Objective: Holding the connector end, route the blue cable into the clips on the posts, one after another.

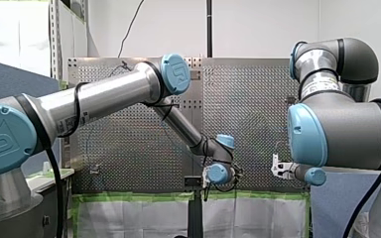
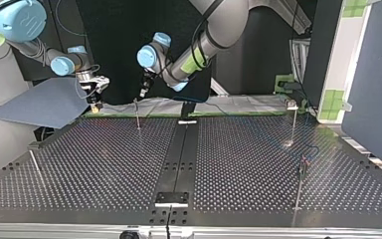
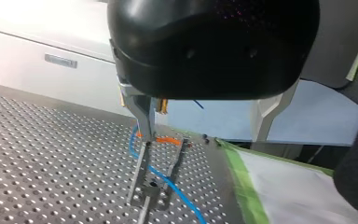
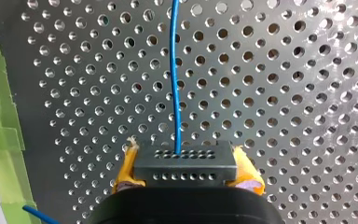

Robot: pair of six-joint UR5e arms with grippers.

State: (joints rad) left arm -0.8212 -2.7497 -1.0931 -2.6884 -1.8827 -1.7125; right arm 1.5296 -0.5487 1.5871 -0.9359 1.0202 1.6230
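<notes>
Left claw (image 3: pixel 204 139): black housing, two metal fingers (image 3: pixel 140 109) spread wide apart. Beneath one finger: upright metal post (image 3: pixel 139 175) on the perforated counter (image 3: pixel 51 154), a two-pronged clip on top of it, an orange piece (image 3: pixel 168 140) spanning the prongs' tops; blue cable (image 3: pixel 179 196) curves past the post's upper end and trails down across the counter. Alongside the counter's edge: green tape strip (image 3: pixel 242 186), then white sheet (image 3: pixel 303 191).
</notes>
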